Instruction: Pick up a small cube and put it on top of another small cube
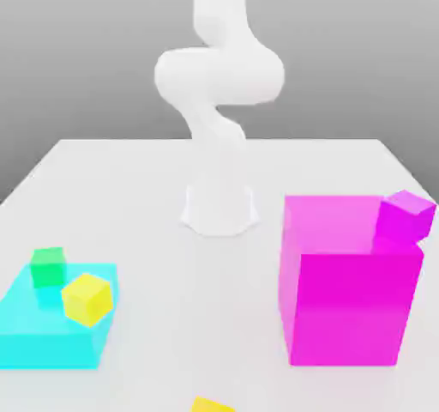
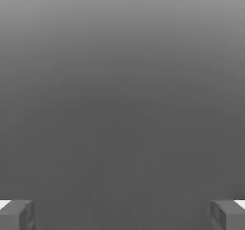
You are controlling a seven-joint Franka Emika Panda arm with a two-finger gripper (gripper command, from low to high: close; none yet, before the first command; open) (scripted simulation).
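At the bottom edge of the exterior view lies a small golden-yellow cube (image 1: 211, 405) on the white table, cut off by the frame. A small green cube (image 1: 48, 266) and a paler lemon-yellow cube (image 1: 87, 298) sit on a flat cyan block (image 1: 39, 329) at the exterior view's left. A small magenta cube (image 1: 406, 216) rests on the big magenta block (image 1: 347, 290). In the hand view my gripper (image 2: 122, 215) is open, its two grey fingertips (image 2: 17, 214) far apart with nothing between them, facing plain grey background.
The arm's white base (image 1: 219, 206) stands at the table's middle back, and the arm rises from it out of the top of the exterior view. The big magenta block is a tall obstacle at the exterior view's right.
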